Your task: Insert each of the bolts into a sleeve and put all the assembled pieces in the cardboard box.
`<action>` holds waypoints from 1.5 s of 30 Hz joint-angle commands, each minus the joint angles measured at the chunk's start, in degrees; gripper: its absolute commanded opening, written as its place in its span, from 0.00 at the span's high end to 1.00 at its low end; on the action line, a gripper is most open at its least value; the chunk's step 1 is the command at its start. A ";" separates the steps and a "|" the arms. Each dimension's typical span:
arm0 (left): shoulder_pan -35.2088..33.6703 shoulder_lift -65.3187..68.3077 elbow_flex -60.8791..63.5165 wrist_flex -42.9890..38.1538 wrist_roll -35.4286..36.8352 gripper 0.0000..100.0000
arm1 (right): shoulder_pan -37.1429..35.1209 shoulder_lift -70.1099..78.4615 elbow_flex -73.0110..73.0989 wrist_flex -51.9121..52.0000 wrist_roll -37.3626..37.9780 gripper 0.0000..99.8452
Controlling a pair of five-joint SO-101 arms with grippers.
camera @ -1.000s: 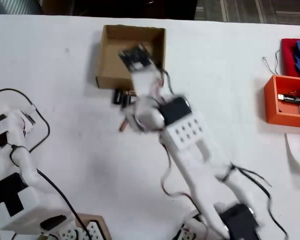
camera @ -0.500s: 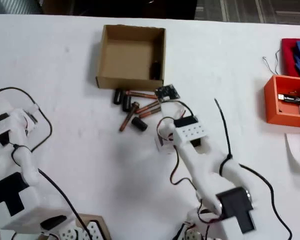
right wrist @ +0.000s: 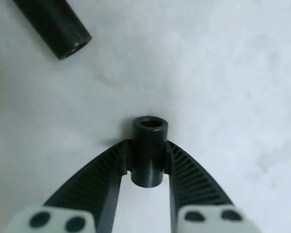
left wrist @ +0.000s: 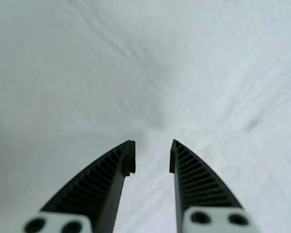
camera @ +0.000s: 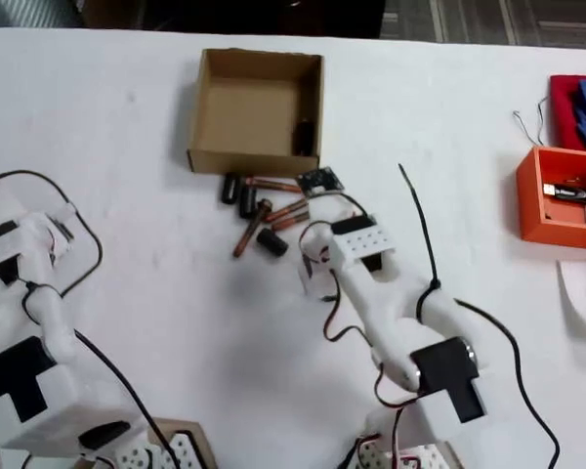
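white table (camera: 127, 283) | right gripper (right wrist: 146, 154) back from cardboard box (camera: 196, 117), holding sleeve (right wrist: 150, 130) | left gripper (left wrist: 152, 158) narrow

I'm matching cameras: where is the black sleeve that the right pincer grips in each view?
High view: hidden under the right arm at its wrist, beside the loose bolts.
Right wrist view: black sleeve between the right pincer's fingers.
Left wrist view: left pincer over table, away from the bolts.
Shared landmark: the white table.
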 commanded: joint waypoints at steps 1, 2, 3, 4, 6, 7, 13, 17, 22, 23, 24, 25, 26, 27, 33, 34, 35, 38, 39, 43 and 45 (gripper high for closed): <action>0.62 -0.18 -1.89 0.00 0.09 0.86 | 0.84 0.13 -1.58 0.84 2.81 0.91; 0.62 -0.18 -1.89 0.00 0.18 0.86 | 0.92 -0.13 -1.58 0.84 3.34 0.92; 0.62 -0.18 -1.98 0.00 0.18 0.86 | 0.92 -0.22 -1.58 0.84 3.69 0.91; 0.62 -0.18 -2.07 0.00 0.26 0.86 | 0.92 -0.22 -1.58 0.84 3.87 0.91; 0.70 -0.18 -2.07 0.00 0.26 0.86 | 0.92 -0.13 -1.58 0.84 3.96 0.91; 0.88 -0.18 -2.07 0.00 0.26 0.86 | 0.92 -0.04 -1.58 0.84 3.96 0.91; 1.58 -0.18 -2.07 0.00 0.09 0.86 | 0.92 0.22 -1.58 0.84 4.04 0.89; 1.58 -0.18 -2.07 0.00 0.09 0.86 | 0.92 0.22 -1.58 0.84 4.04 0.86; 1.58 -0.18 -2.07 0.00 0.09 0.86 | 0.84 -0.04 -3.16 1.98 4.04 0.87; 1.58 -0.18 -2.07 0.00 0.09 0.86 | 0.92 0.22 -4.13 2.86 4.04 0.87; 1.58 -0.18 -2.07 0.00 0.09 0.86 | 0.92 0.22 -4.75 3.47 4.04 0.87; 1.58 -0.18 -2.07 0.00 0.09 0.86 | 0.92 0.22 -5.36 4.00 4.04 0.87; 1.58 -0.18 -2.07 0.00 0.09 0.86 | 0.92 0.22 -5.54 4.09 4.04 0.87; 1.58 -0.18 -2.07 0.00 0.09 0.86 | 0.92 0.31 -5.54 4.00 4.04 0.87; 1.58 -0.18 -2.07 0.00 0.09 0.86 | 0.75 0.40 -5.36 3.74 4.04 0.87; 1.58 -0.18 -2.07 0.00 0.09 0.86 | 0.75 0.40 -5.27 3.74 4.04 0.87; 1.58 -0.18 -2.07 0.00 0.09 0.86 | 0.75 0.40 -5.27 3.74 4.04 0.87; 1.58 -0.18 -2.07 0.00 0.09 0.86 | 0.84 0.40 -5.27 3.65 4.13 0.87; 1.58 -0.18 -2.07 0.00 0.09 0.86 | 0.84 0.40 -5.27 3.65 4.22 0.87; 1.58 -0.18 -2.07 0.00 0.09 0.86 | 0.84 1.54 -5.27 2.77 6.86 0.87; 1.58 -0.18 -2.07 0.00 0.09 0.86 | 1.27 3.74 -5.36 1.71 7.12 0.87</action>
